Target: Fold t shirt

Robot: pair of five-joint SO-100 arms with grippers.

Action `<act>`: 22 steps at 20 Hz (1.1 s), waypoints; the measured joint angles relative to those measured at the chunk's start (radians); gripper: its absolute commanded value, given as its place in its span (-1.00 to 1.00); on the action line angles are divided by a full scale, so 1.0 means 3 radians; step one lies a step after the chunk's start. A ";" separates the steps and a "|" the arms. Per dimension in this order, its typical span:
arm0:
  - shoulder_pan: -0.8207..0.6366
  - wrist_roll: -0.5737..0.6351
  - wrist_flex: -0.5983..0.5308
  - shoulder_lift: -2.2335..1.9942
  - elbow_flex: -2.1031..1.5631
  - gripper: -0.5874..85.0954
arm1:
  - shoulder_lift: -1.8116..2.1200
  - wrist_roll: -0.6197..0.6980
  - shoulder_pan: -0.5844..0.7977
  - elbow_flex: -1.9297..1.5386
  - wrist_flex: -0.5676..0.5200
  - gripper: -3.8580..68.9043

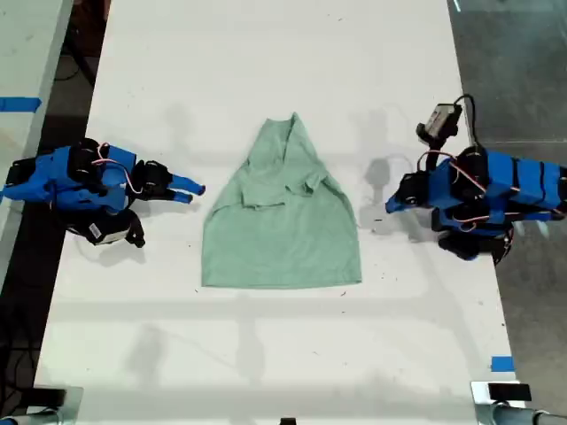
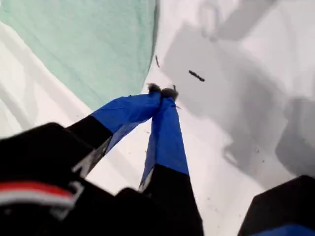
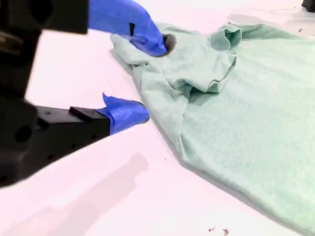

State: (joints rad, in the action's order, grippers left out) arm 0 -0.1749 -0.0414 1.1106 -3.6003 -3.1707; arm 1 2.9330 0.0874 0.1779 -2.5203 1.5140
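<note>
Two blue arms lie low over the white table [image 1: 266,71], one at each side of the mint-green t shirt [image 1: 282,226], which lies in the middle with its sleeves folded in and its neck end bunched to a point. My first gripper [image 2: 161,91], at the exterior view's right [image 1: 391,204], has its fingers pressed together on nothing, just beside the shirt's edge. My second gripper [image 3: 150,81], at the exterior view's left [image 1: 192,192], is spread apart and empty; its upper finger seems to touch the cloth, though I can't be sure.

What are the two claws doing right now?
My first gripper: shut, empty, beside the shirt.
My second gripper: open, empty, at the shirt's edge.
</note>
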 measured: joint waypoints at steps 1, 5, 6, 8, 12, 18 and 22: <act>0.0000 0.0000 0.0000 0.0000 0.0000 -0.56 | -0.0542 -0.0077 -0.0128 0.0383 0.0005 -0.54; 0.0000 0.0000 0.0000 0.0000 0.0000 -0.56 | -0.2183 -0.0281 -0.0496 0.1365 -0.0143 -0.34; 0.0000 0.0000 0.0000 0.0000 0.0000 -0.56 | -0.2516 -0.0312 -0.0542 0.1478 -0.0256 -0.34; 0.0000 0.0000 0.0000 0.0000 0.0000 -0.56 | -0.2991 -0.0337 -0.0588 0.1554 -0.0476 -0.34; 0.0000 0.0000 0.0000 0.0000 0.0000 -0.56 | -0.3293 -0.0368 -0.0593 0.1452 -0.0849 -0.35; 0.0000 0.0000 0.0000 0.0000 0.0000 -0.56 | -0.3334 -0.0424 -0.0593 0.0936 -0.1457 -0.35; 0.0000 0.0000 0.0000 0.0000 0.0000 -0.56 | -0.3303 -0.0496 -0.0603 0.0818 -0.1565 -0.87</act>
State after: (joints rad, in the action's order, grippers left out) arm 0 -0.1749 -0.0414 1.1106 -3.6003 -3.1707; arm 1 1.9420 -0.0614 -0.0031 -2.2749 1.0446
